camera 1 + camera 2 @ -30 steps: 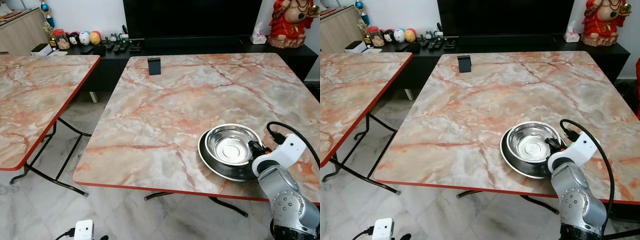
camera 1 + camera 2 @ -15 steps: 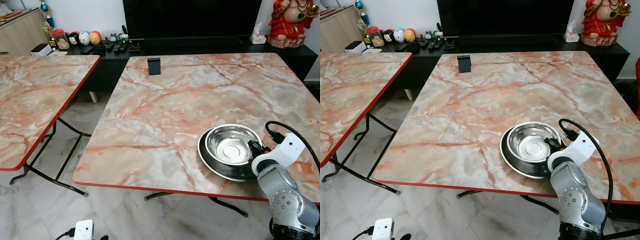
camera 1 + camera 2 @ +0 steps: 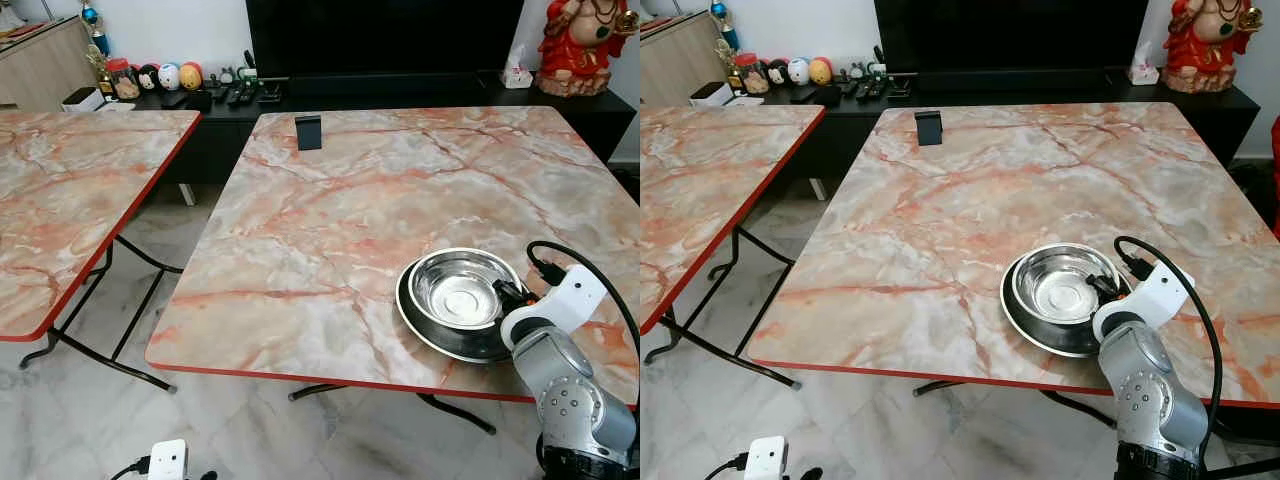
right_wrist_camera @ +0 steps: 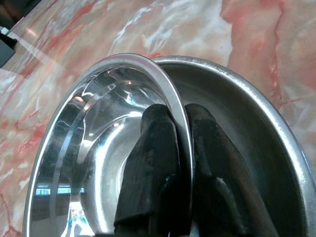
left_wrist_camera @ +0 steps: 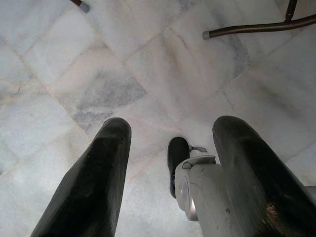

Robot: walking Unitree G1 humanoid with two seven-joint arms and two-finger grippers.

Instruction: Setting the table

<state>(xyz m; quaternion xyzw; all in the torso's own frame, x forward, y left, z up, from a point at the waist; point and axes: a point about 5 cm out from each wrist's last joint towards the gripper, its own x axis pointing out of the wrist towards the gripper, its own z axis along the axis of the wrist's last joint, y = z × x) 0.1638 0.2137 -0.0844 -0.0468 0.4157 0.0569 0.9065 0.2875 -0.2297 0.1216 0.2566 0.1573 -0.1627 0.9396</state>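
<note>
Steel bowl (image 3: 462, 291) nested inside a wider, darker steel plate (image 3: 420, 318), both near the front right edge of the marble-patterned table (image 3: 330, 220). Bowl sits off-centre in the plate, toward the far side. Right gripper (image 4: 185, 129) clamped on the bowl's rim, one black finger (image 4: 153, 163) inside the bowl, the other outside between bowl wall and plate. Silver right arm (image 3: 565, 385) rising from below the table's front edge, black cable (image 3: 560, 255) looping over the wrist. Small black stand (image 3: 309, 131) upright near the table's far edge, well apart from the dishes. Second marble table (image 3: 70, 190) to the left, red-trimmed, on folding metal legs. Dark TV (image 3: 385, 40) and low black cabinet behind, with toy figures (image 3: 165, 75) and a red statue (image 3: 585, 45) on top. Left gripper (image 5: 170, 148) hanging low over pale marble floor tiles (image 5: 74, 74), fingers spread apart, nothing between them.
</note>
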